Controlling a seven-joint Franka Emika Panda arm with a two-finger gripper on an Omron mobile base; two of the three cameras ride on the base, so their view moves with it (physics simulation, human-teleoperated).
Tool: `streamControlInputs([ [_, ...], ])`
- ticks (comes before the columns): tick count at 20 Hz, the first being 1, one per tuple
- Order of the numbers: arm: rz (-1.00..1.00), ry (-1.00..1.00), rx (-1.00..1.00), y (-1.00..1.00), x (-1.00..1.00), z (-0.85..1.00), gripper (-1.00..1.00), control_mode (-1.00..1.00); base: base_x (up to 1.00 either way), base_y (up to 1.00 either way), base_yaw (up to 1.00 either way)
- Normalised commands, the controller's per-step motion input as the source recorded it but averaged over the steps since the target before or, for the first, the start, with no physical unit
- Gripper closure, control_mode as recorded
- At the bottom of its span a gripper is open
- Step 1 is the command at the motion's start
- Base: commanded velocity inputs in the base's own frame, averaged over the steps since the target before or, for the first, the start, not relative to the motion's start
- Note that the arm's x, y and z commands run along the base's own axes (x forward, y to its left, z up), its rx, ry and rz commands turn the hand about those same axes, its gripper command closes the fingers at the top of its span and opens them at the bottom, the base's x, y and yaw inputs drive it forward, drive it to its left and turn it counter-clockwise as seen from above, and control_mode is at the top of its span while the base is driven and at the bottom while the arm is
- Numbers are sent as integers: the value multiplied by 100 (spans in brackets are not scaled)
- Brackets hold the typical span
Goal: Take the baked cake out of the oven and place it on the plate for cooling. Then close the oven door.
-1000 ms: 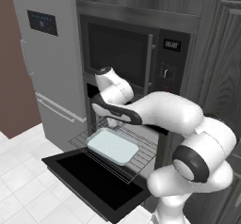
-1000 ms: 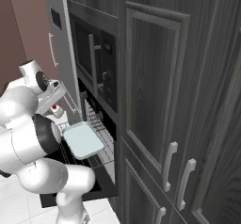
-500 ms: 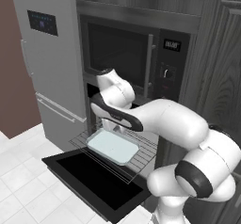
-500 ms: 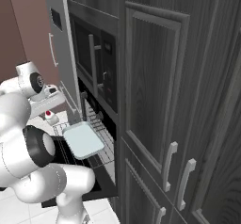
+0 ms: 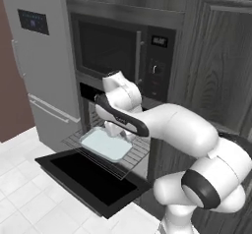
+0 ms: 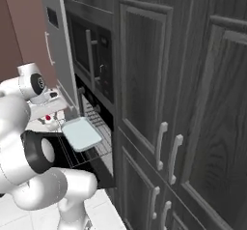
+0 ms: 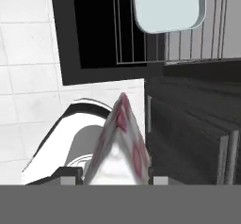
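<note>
1. The gripper (image 7: 115,180) is seen clenched on the cake (image 7: 120,136), a white wedge with red spots that is held between the two finger tips and points away from the hand.
2. In the right base view the cake (image 6: 48,120) is held at the gripper (image 6: 49,116), out in front of the oven opening and just beside the near edge of the pulled-out rack.
3. White floor tiles (image 5: 22,191) are seen below the hand and in front of the appliances.
4. The oven door (image 5: 91,179) is found fully lowered, lying flat over the floor with its black glass panel facing up.
5. A wire rack (image 5: 135,160) is drawn out of the oven above the open door.
6. A pale blue tray (image 5: 105,145) with rounded corners is set flat on the rack; nothing is seen on it, and it is kept apart from the cake.
7. The oven (image 5: 90,91) is left open behind the rack, its interior light grey.
8. A black microwave (image 5: 110,48) with a vertical handle is mounted directly above the oven.
9. A grey fridge (image 5: 42,61) is placed to the left of the oven, and dark wooden cabinets (image 6: 193,103) are ranged to its right.
</note>
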Motion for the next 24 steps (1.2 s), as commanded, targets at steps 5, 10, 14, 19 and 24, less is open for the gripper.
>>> streamControlInputs([
  [5, 0, 0, 0, 0, 0, 0, 100, 100, -100, -9, -22],
  [10, 0, 0, 0, 0, 0, 0, 100, 100, -100, 0, -9],
  [14, 0, 0, 0, 0, 0, 0, 100, 100, -82, 13, 21],
  [19, 0, 0, 0, 0, 0, 0, 100, 100, -54, 28, 41],
  [24, 0, 0, 0, 0, 0, 0, 100, 100, -33, 20, 50],
])
